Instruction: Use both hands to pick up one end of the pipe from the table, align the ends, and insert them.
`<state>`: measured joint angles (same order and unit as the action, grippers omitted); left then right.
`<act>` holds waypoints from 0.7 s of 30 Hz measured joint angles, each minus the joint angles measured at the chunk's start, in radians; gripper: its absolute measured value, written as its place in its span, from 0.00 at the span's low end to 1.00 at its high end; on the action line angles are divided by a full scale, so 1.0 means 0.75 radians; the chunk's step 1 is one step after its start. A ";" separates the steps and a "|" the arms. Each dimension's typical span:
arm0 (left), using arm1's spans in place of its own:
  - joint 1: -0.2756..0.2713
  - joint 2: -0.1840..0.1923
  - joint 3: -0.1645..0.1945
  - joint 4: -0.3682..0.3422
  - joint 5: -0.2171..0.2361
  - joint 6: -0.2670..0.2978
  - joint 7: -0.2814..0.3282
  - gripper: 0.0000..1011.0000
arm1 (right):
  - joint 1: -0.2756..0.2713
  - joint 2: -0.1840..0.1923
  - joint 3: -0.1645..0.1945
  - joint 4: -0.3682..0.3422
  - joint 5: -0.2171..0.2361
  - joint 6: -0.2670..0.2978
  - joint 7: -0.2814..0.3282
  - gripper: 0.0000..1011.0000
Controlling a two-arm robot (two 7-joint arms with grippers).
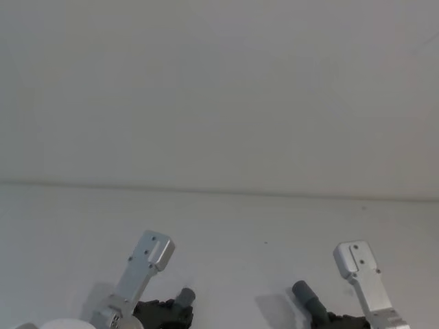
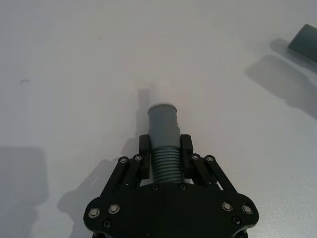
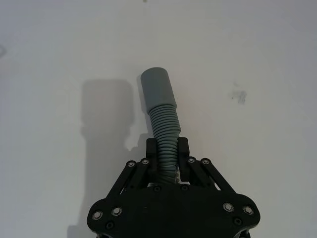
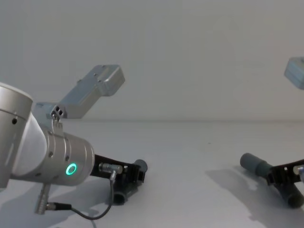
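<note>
The pipe is in two pieces, one in each gripper, low over the white table [image 1: 226, 233]. My left gripper [image 2: 166, 148] is shut on the corrugated part of the left piece [image 2: 163, 124], whose grey cuff ends in a narrower white tip [image 2: 160, 92]. My right gripper [image 3: 167, 148] is shut on the bent right piece [image 3: 163, 121], whose wider grey cuff [image 3: 156, 87] points away from the jaws. In the head view the left gripper [image 1: 164, 312] and right gripper [image 1: 336, 319] sit at the near edge, well apart. From the chest, the left cuff [image 4: 141, 166] and right cuff [image 4: 252, 163] show with a wide gap between them.
A silver camera bracket [image 1: 147, 264] rises over the left wrist and another [image 1: 360, 271] over the right. The left arm with its green ring light [image 4: 71, 169] looms large at the chest view's left. A pale wall stands behind the table's far edge [image 1: 219, 188].
</note>
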<state>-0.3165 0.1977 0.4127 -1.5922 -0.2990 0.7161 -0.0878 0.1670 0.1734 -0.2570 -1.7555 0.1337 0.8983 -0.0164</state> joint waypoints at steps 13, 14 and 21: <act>-0.044 0.057 0.050 0.000 0.022 -0.085 -0.122 0.32 | -0.058 0.098 0.008 -0.047 0.024 -0.230 0.143 0.21; -0.047 0.066 0.057 -0.002 0.025 -0.107 -0.142 0.32 | -0.064 0.107 0.010 -0.050 0.027 -0.249 0.153 0.21; -0.055 0.105 0.081 -0.020 0.039 -0.197 -0.222 0.32 | -0.111 0.188 0.029 -0.069 0.054 -0.435 0.276 0.21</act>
<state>-0.3578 0.2766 0.4735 -1.6074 -0.2698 0.5683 -0.2544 0.0839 0.3143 -0.2356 -1.8075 0.1739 0.5719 0.1908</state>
